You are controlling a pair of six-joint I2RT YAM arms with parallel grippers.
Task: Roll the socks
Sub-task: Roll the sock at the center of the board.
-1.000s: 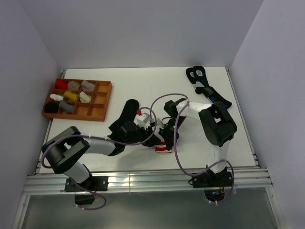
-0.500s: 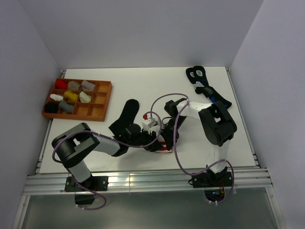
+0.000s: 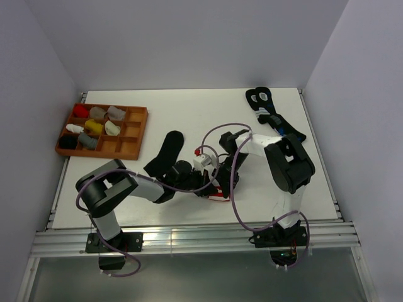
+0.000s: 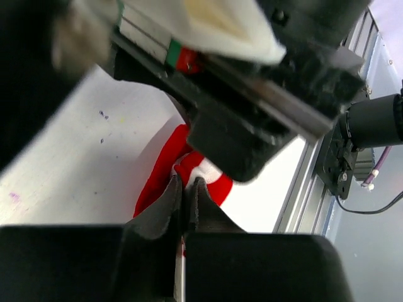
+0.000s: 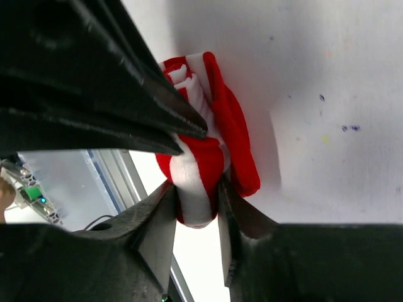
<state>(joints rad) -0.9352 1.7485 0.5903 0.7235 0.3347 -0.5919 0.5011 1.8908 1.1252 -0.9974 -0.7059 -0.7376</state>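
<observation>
Now | striped sock (image 5: 217, 135) — clamped in right gripper (image 5: 195, 189); left gripper (image 4: 186, 192) together, tips touching it

On my left wrist feed, the left tool (image 4: 186, 189) sits low in the frame. Its two fingers (image 4: 169, 202) are almost together with only a sliver between them, tips against the red-and-white striped sock (image 4: 189, 167). The sock lies bunched on the white tabletop (image 4: 75, 157). The right tool (image 4: 230, 154) looms over it, its dark end right at the fabric. A metal rail (image 4: 305, 189) edges the tabletop on the right.
</observation>
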